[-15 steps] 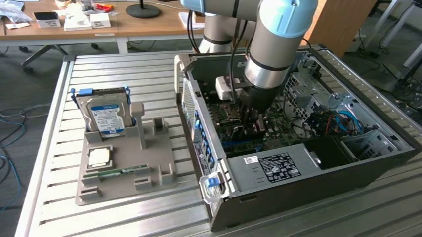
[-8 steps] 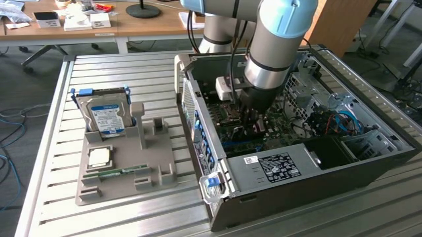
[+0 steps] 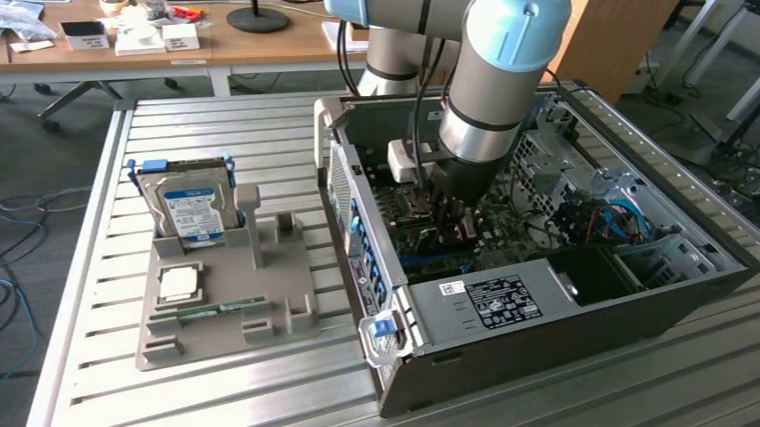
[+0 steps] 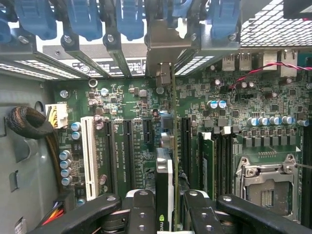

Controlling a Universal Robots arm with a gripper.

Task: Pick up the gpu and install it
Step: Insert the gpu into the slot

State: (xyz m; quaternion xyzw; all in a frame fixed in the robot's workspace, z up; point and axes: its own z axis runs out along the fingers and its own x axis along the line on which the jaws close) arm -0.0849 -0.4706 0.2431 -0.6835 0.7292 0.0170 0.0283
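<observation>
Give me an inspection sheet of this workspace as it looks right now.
Surface: slatted metal table, grey fixture tray on it.
Job's things: gpu edge-on over the motherboard, inside the open PC case.
Clutter: hard drive, RAM stick, square chip in the tray.
Grippers: gripper shut on the gpu.
Cables: blue cables in the case; red-black wire over the motherboard.
Surroundings: wooden desk behind; cords on the floor.
</observation>
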